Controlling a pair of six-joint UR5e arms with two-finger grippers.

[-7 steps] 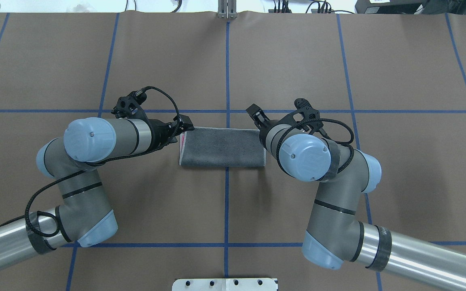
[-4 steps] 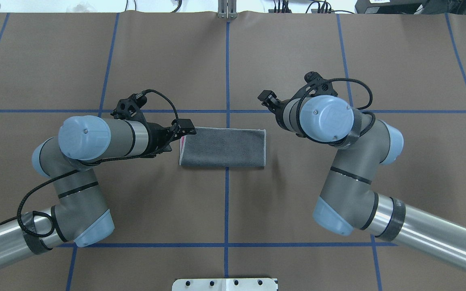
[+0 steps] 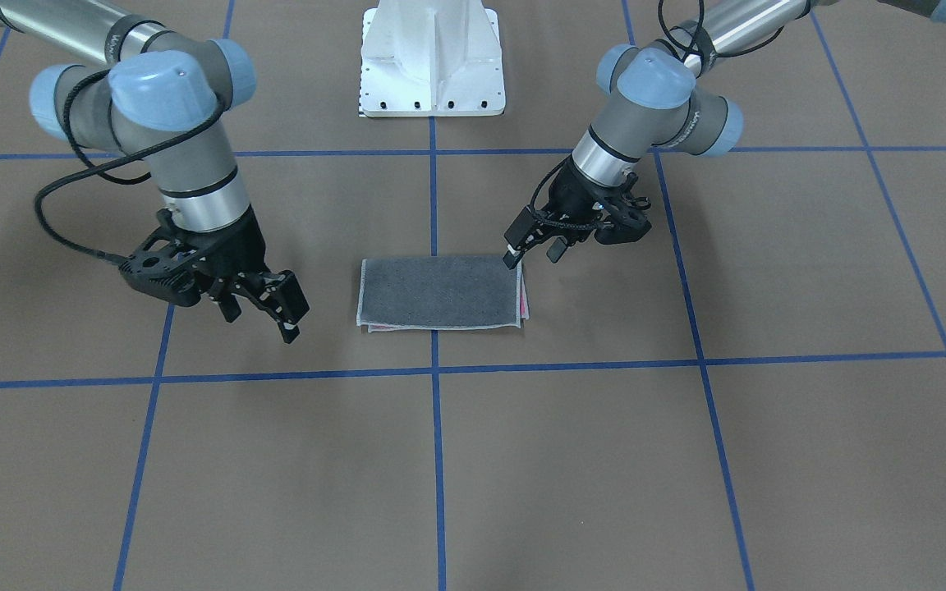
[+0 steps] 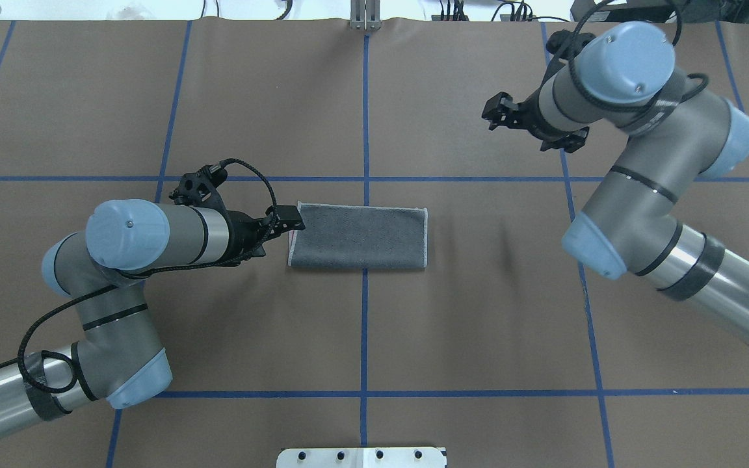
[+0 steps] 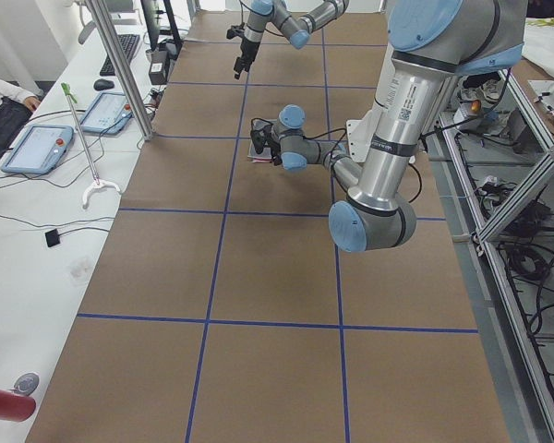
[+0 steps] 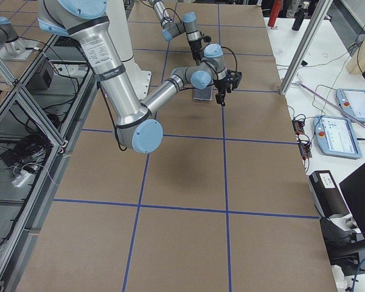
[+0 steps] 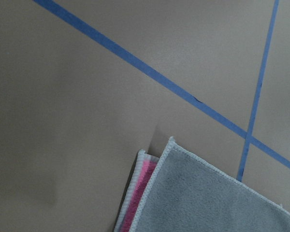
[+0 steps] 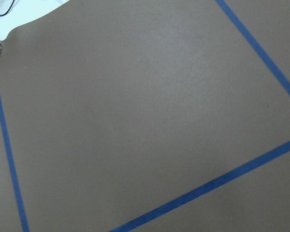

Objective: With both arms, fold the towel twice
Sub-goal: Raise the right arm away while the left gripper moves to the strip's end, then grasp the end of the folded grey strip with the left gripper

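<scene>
The towel (image 4: pixel 360 237) lies flat at the table's middle, folded into a rectangle, dark grey face up, with a pink strip showing at its left end; it also shows in the front view (image 3: pixel 438 293) and the left wrist view (image 7: pixel 208 198). My left gripper (image 4: pixel 289 223) is low at the towel's far-left corner; in the front view (image 3: pixel 532 256) its jaws stand apart and hold nothing. My right gripper (image 4: pixel 495 116) is raised, far off to the right of the towel; in the front view (image 3: pixel 264 316) it is open and empty. The right wrist view shows only bare table.
The table is covered in brown paper with a grid of blue tape lines (image 4: pixel 365 117). The white pedestal base (image 3: pixel 432 57) stands at the robot's side. Side benches with tablets (image 5: pixel 39 148) and an aluminium post (image 6: pixel 298 55) flank the table.
The right arm has swung up and away from the towel's right end towards the far right. The left gripper has drawn back slightly along the towel's left edge. The towel has not moved.
</scene>
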